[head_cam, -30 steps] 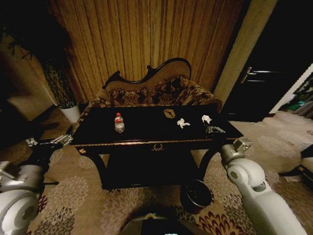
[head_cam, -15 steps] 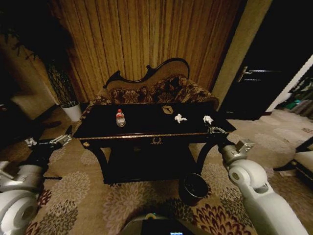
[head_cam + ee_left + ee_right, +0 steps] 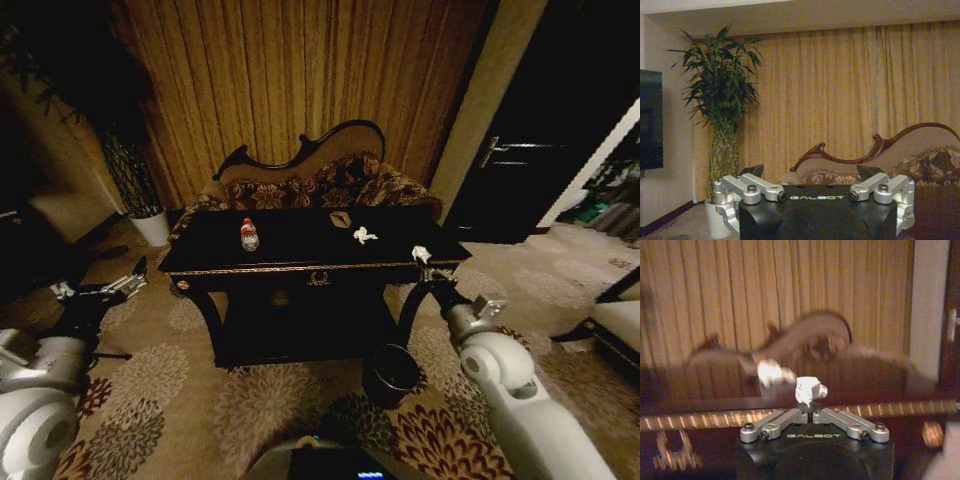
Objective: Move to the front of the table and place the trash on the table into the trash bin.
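Head view puts the right gripper [image 3: 424, 262] at the tabletop's [image 3: 300, 240] right front corner, its fingers pinched together on a crumpled white paper wad [image 3: 421, 254]. Across the last second the table has shrunk and slid up the picture — the camera backing away, not the furniture moving — and the wad now sits at the very edge with the gripper instead of further in on the surface. That suggests the first piece of trash is grasped and coming off. The trash bin [image 3: 389, 372] stands on the carpet below that same corner, beside the right front leg.

Still on the tabletop: the bottle [image 3: 249, 235] toward the left, the tan piece [image 3: 341, 219] and a second paper wad [image 3: 364, 236] near the middle. The left gripper [image 3: 100, 290] hangs out past the left end, fingers spread and empty.

Right wrist view is smeared with motion — the wad [image 3: 810, 388] reads clearly above the closed fingers, but whether it has fully cleared the surface cannot be told.
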You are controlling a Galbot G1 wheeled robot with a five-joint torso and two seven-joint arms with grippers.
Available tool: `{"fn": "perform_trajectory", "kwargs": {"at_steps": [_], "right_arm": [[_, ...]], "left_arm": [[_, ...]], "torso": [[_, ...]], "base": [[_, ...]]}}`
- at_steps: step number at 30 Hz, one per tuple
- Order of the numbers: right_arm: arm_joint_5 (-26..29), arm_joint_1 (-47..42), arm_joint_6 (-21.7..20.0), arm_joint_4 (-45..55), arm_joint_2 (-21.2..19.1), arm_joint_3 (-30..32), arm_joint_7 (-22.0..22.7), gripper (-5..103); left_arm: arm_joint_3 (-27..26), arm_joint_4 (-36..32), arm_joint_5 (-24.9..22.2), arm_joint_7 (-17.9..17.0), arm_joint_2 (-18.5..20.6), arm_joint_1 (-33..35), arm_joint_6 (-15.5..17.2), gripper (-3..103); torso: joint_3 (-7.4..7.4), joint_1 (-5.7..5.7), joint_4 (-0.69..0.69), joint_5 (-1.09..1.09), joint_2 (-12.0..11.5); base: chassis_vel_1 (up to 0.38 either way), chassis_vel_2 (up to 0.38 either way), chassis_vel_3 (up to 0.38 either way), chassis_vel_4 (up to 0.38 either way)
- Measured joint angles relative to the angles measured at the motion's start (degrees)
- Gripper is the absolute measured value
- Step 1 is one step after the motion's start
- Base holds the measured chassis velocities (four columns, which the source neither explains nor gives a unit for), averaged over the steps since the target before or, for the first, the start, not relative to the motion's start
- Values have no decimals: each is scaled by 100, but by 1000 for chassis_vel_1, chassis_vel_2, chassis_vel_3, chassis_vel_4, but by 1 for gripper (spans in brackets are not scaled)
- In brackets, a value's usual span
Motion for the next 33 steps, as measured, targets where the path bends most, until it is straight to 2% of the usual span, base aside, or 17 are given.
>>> {"fn": "perform_trajectory", "kwargs": {"at_steps": [5,8,10,14,15,19,24,25,27,29,30,31,33], "right_arm": [[-329,-102,75,-859,274,-145,-212,0],[-795,243,355,-2259,555,-341,-307,0],[-852,312,410,-2484,595,-361,-324,0],[-1225,705,740,-3824,855,-445,-392,0],[-1225,705,740,-3824,855,-445,-392,0],[-1650,1068,1286,-5077,1112,-447,-401,0],[-1987,1172,1500,-5410,1198,-444,-435,0],[-2048,1192,1542,-5463,1220,-438,-437,-3],[-2092,1203,1567,-5487,1236,-438,-437,1],[-2138,1205,1574,-5490,1240,-438,-438,12],[-2138,1205,1574,-5490,1240,-438,-438,12],[-2137,1206,1574,-5483,1242,-431,-435,17],[-2134,1200,1574,-5465,1240,-429,-434,17]], "left_arm": [[19,0,-1,0,-1,-14,0,100],[81,0,4,-2,-6,-42,2,100],[82,0,6,-2,-6,-42,2,100],[82,0,12,7,-6,-27,3,100],[82,0,12,7,-6,-27,3,100],[94,0,21,11,21,-24,6,100],[93,0,21,10,32,-18,8,100],[95,0,23,10,28,-11,9,100],[105,0,25,18,16,2,10,100],[138,0,31,25,3,8,11,100],[138,0,31,25,3,8,11,100],[146,0,33,26,3,4,12,100],[151,0,34,26,6,-5,12,100]], "torso": [[0,1,-1,-2,0],[0,1,0,2,0],[0,0,1,0,0],[0,1,0,2,0],[0,1,0,2,0],[0,0,1,-1,0],[0,1,0,0,0],[0,1,0,0,0],[0,1,1,0,0],[0,0,1,-1,0],[0,0,1,-1,0],[0,0,1,-1,0],[0,0,1,-1,0]], "base": [[0,0,0,0],[0,0,0,0],[0,0,0,0],[0,0,0,0],[0,0,0,0],[0,0,0,0],[0,0,0,0],[0,0,0,0],[0,0,0,0],[0,0,0,0],[0,0,0,0],[0,0,0,0],[0,0,0,0]]}}
